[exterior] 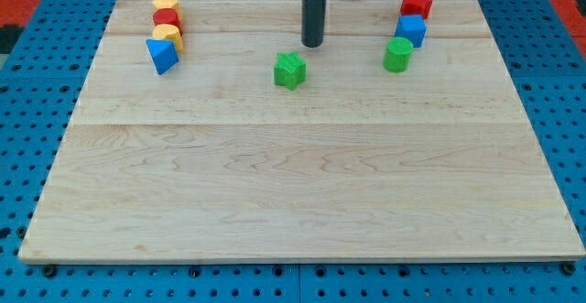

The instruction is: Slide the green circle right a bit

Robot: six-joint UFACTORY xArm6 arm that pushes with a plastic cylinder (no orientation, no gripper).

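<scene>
green circle [398, 54], short bright green cylinder sitting upright near the board's [293, 193] top right, touching the blue block [412, 30] above it, my tip [313, 44] well left of it, just a bare rod holding nothing, green star [289, 70] just below

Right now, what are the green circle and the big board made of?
The green circle looks like smooth matte plastic or painted wood; its colour is even, so I cannot tell which. The board looks like pale wood, with grain lines and plank seams showing.
</scene>
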